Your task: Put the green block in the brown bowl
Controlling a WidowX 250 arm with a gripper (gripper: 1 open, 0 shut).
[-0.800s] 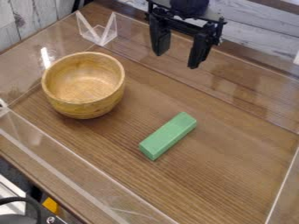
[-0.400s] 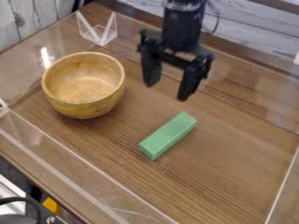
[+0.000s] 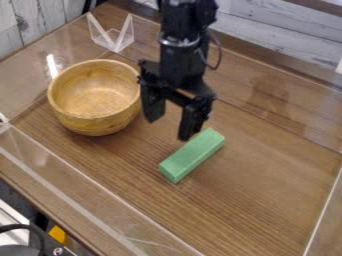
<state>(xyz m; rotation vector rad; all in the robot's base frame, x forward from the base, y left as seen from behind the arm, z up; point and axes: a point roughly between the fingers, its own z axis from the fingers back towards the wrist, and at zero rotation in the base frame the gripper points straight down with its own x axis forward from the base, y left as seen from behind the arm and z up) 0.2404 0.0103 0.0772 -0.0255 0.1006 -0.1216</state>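
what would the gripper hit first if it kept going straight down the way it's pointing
Probably the green block: the open gripper points down just above its upper end. Depth is unclear from this one view, so it might meet the wooden table beside the block instead.

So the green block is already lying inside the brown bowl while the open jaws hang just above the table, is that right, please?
Not quite. The green block is not in the brown bowl; it lies flat on the wooden table, to the bowl's right and apart from it, and the bowl holds nothing. The rest stands: the gripper hangs with open jaws just above the table, beside the block's far end. The camera view shows this.
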